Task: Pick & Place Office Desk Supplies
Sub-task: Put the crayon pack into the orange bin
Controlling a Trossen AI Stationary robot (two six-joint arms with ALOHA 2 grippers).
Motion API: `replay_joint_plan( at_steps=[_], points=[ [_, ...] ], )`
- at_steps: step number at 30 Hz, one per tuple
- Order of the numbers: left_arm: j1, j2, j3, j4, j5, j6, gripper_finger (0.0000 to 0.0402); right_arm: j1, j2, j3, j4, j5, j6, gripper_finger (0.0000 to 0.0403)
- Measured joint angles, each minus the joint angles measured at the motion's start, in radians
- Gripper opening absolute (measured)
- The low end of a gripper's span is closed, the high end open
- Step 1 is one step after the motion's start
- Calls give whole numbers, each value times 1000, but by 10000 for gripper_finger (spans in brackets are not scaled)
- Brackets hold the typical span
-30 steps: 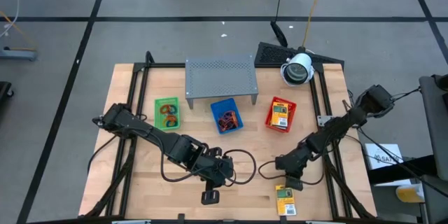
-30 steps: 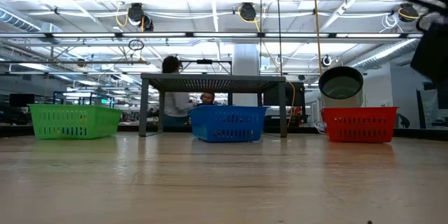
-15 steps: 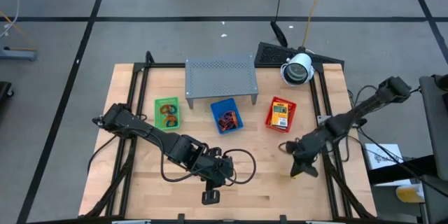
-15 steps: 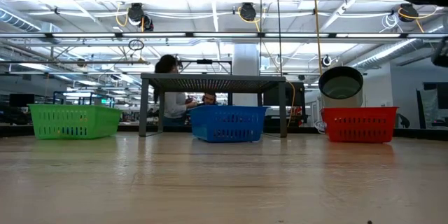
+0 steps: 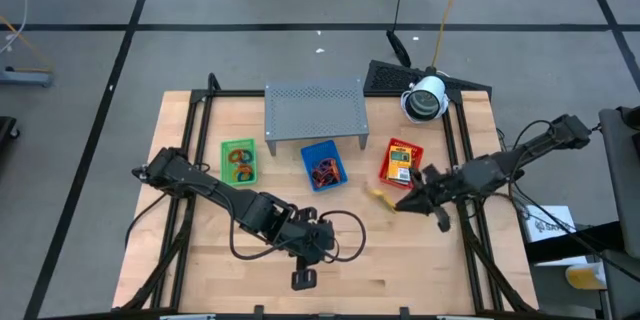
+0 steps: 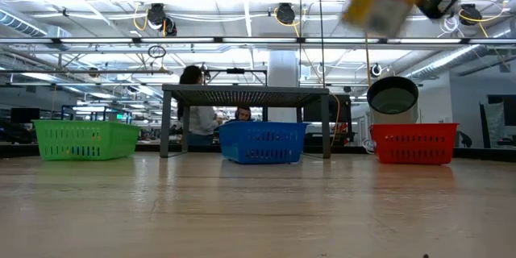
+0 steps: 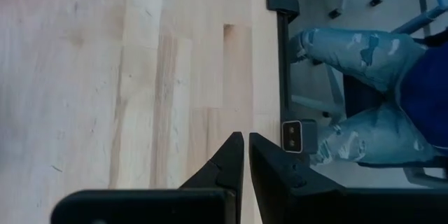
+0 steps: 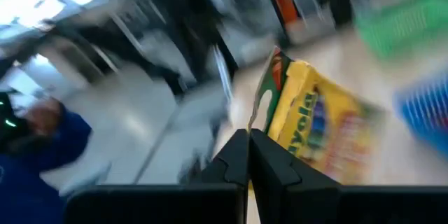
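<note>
A yellow packet with green-black print [image 8: 318, 129] is in my right gripper [image 8: 248, 147], which is shut on it. In the high view the right gripper [image 5: 402, 203] hovers just near of the red tray [image 5: 418, 152], with the packet [image 5: 380, 197] sticking out toward the table's left. In the low view the packet [image 6: 383, 0] shows blurred, high above the table. A second yellow packet [image 5: 400, 165] lies in the red tray. My left gripper [image 5: 301, 279] is held well above the table near the table's near edge, shut on nothing [image 7: 245, 155]. My right gripper pinches the packet between its two fingers by a thin flat tab at one end [image 8: 260, 108]. The fingers lie roughly level and point toward the table's left. The packet is lifted clear of the table and reaches out beyond the fingertips.
The blue tray [image 5: 323, 165] holds orange-red rubber bands and the green tray [image 5: 238, 161] holds small rings. The grey perforated shelf [image 5: 314, 110] stands behind them at the far side. A round lamp-like object [image 5: 425, 98] sits far right. A person's legs [image 7: 364, 98] show beyond the near edge.
My right gripper has taken the yellow packet from the table's near-right part and lifted it clear. It has carried it up and toward the far edge, to just near of the red tray, turning until it points toward the table's left.
</note>
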Motion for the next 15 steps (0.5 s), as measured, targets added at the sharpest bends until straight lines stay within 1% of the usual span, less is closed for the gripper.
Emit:
replay_joint_plan(
  at_steps=[3, 5, 9, 11, 15],
  points=[
    [0, 0, 0, 0, -4, 0, 31, 0, 5, 4, 186, -6, -157, 0],
    [0, 0, 0, 0, -5, 0, 31, 0, -3, 28, 205, -2, -237, 0],
    [0, 0, 0, 0, -5, 0, 31, 0, 0, 131, 125, 57, -387, 0],
    [0, 0, 0, 0, -5, 0, 31, 0, 11, 205, 56, 96, -450, 0],
    [0, 0, 0, 0, -5, 0, 31, -2, 52, 374, -110, 136, -543, 0]
  ],
)
